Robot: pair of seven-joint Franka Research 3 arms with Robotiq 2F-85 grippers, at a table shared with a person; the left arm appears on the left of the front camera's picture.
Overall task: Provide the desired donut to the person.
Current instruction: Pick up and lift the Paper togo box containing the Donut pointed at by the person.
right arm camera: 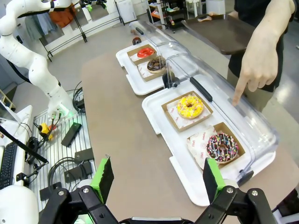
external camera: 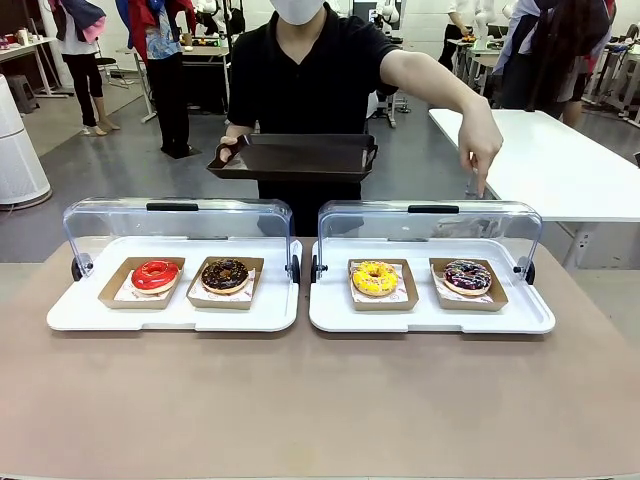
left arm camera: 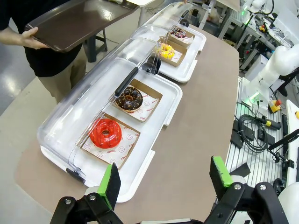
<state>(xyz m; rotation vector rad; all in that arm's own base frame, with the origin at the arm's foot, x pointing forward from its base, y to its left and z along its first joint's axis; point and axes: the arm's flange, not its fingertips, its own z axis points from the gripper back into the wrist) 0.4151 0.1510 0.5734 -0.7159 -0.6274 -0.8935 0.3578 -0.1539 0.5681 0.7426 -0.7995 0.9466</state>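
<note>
Left fingers (left arm camera: pixel 110 184) and right fingers (right arm camera: pixel 103 179) are both spread wide with nothing between them, and they hover above the near part of the bench (external camera: pixel 320 400). Beyond them we see 2 white trays side by side, each with its clear lid open toward us. On the left tray (external camera: pixel 60 318) sit a red donut (external camera: pixel 155 274) and a chocolate donut (external camera: pixel 225 275). On the right tray (external camera: pixel 535 320) sit a yellow donut (external camera: pixel 375 278) and a dark sprinkled donut (external camera: pixel 467 275), each in its own brown card holder. At the far side the person (external camera: pixel 310 80) holds a dark serving tray (external camera: pixel 295 158) in 1 hand. With the other hand (external camera: pixel 482 150) the person points down at the right lid (external camera: pixel 430 215), just behind the dark sprinkled donut.
</note>
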